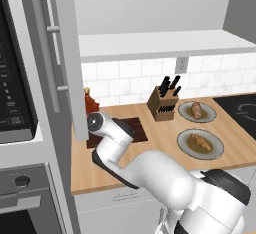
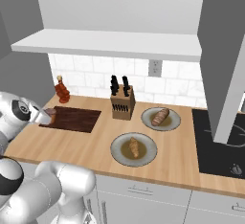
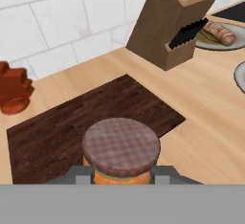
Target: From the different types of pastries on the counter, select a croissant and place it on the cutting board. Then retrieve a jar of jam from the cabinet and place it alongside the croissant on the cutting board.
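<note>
The jar of jam (image 3: 121,149), orange with a brown checked lid, sits between the two grey fingertips of my gripper (image 3: 121,175), which is shut on it. It is over the near part of the dark cutting board (image 3: 119,106); whether it touches the board I cannot tell. From the right base view the jar (image 2: 50,115) shows at the board's (image 2: 74,119) left end. The golden croissant (image 1: 200,141) (image 2: 134,147) lies on the nearer round plate (image 2: 148,157). The darker oblong pastry (image 2: 160,117) (image 3: 220,32) lies on the farther plate.
A reddish-brown bottle (image 1: 89,103) (image 3: 14,89) stands by the tiled wall left of the board. A knife block (image 2: 122,102) (image 3: 165,24) stands right of it. The grey cabinet door (image 1: 67,53) hangs open over the counter's (image 1: 155,143) left end. A black cooktop (image 2: 215,141) lies far right.
</note>
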Tool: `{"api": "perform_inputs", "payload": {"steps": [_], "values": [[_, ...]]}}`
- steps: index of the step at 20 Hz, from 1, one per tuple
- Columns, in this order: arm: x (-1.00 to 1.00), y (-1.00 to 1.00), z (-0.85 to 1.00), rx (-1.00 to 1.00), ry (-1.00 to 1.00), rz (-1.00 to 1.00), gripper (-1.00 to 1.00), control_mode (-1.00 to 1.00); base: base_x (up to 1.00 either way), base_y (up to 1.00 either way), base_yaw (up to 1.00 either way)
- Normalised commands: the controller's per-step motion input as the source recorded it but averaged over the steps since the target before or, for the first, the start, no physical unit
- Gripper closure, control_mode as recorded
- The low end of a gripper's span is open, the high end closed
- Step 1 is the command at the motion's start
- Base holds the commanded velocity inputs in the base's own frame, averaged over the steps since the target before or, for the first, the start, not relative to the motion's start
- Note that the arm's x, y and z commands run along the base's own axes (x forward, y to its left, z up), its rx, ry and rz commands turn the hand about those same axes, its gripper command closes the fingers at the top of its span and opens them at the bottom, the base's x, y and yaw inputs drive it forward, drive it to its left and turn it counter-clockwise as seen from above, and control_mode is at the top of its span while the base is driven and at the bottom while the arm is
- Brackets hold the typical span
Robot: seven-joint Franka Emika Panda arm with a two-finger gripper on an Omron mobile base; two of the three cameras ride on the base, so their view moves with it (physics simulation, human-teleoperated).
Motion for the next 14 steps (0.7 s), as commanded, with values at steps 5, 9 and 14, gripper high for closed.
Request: {"api": "perform_inputs", "payload": {"steps": [5,9,14], "values": [[0.21,0.05,-0.23,-0.01,0.04,0.00,1.00,-1.00,0.00,0.00,0.00],[0.16,0.19,0.48,0.03,-0.19,-0.03,1.00,-1.00,0.00,0.00,0.00],[0.20,0.13,-0.01,0.01,-0.07,-0.03,1.00,-1.00,0.00,0.00,0.00]]}}
